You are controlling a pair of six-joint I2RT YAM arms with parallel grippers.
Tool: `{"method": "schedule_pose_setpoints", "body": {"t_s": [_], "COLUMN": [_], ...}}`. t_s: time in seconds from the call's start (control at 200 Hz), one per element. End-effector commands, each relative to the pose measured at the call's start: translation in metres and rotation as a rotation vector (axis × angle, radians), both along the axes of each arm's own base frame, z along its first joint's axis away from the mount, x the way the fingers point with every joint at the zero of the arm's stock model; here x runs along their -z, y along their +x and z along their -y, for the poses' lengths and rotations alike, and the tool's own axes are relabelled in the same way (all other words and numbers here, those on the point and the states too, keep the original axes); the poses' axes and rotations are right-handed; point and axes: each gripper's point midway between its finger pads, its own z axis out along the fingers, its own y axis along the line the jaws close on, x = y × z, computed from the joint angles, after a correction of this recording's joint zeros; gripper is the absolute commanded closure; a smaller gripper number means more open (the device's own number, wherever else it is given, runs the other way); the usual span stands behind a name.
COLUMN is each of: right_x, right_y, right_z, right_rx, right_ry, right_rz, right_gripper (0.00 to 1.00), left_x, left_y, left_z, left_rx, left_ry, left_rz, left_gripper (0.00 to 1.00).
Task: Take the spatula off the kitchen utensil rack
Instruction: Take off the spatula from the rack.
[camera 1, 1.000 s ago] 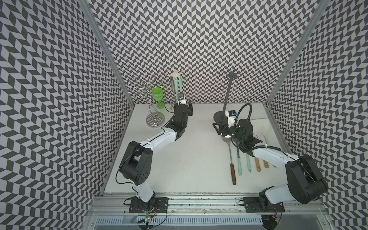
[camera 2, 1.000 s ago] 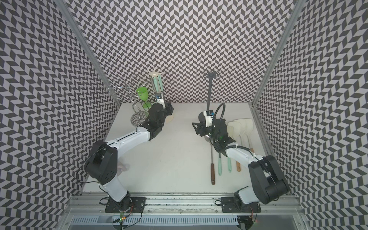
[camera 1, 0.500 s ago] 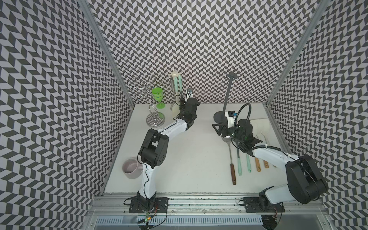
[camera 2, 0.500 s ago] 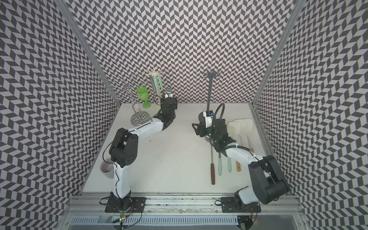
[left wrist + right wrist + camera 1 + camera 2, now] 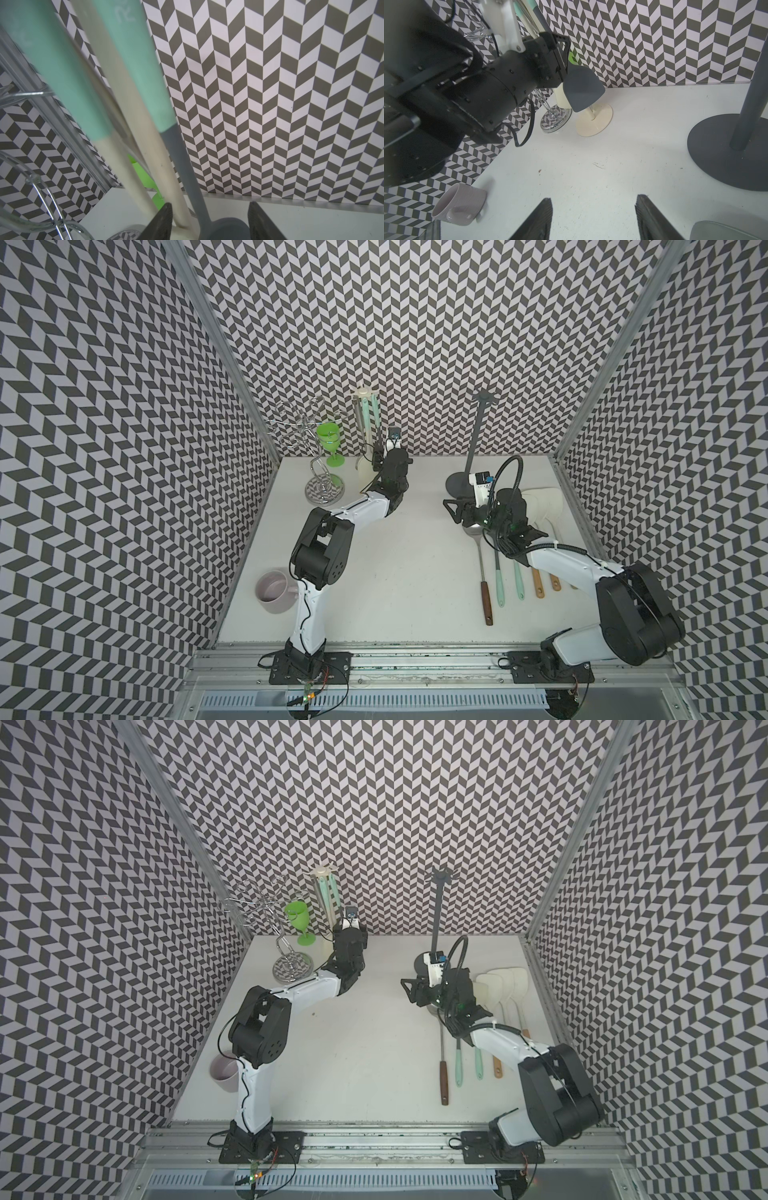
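A mug (image 5: 274, 591) stands in plain sight at the left edge of the desk (image 5: 407, 580); a second ago the left arm's elbow covered it. That arm has reached forward and pushed its wrist toward the back wall. This brings the left fingers (image 5: 164, 222) to the cream utensil rack (image 5: 365, 394), just right of the wire glass holder (image 5: 324, 489) and green goblet (image 5: 328, 437). I judge the approach done and the closing next.

The spatula (image 5: 581, 91) hangs from the rack's top by a mint handle. Below that it turns grey, narrowing to a thin neck and then a broad, flat blade low near the rack's round foot. The left fingers stand apart on either side of the blade's top, not yet clenched; one looks to touch its edge.

Further right, the right fingers (image 5: 537, 220) are spread and empty over bare desk. They have not moved, near the dark stand (image 5: 478, 435) and the utensils (image 5: 500, 585) lying flat.
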Motion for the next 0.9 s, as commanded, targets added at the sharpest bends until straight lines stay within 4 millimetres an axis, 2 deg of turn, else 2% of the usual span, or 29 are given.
{"method": "schedule_pose_setpoints", "body": {"t_s": [0.0, 0.195, 0.591, 0.721, 0.896], "right_x": [-0.019, -0.017, -0.011, -0.011, -0.009], "right_y": [0.007, 0.008, 0.01, 0.011, 0.012], "right_z": [-0.004, -0.005, -0.007, -0.008, -0.009], "right_rx": [-0.006, -0.009, -0.013, -0.016, -0.021], "right_ry": [0.017, 0.016, 0.007, 0.009, 0.012], "right_rz": [0.062, 0.057, 0.046, 0.046, 0.039], "right_gripper": [0.36, 0.36, 0.37, 0.37, 0.37], "left_x": [-0.037, -0.03, -0.016, -0.016, -0.016], "left_y": [-0.014, -0.012, 0.017, 0.023, 0.035], "left_z": [-0.007, -0.007, -0.004, -0.009, -0.004], "left_rx": [0.011, 0.005, 0.002, -0.014, 0.013], "left_ry": [-0.049, -0.035, 0.004, 0.0, 0.009], "left_rz": [0.14, 0.169, 0.162, 0.161, 0.156], "left_gripper": [0.39, 0.37, 0.38, 0.38, 0.4]}}
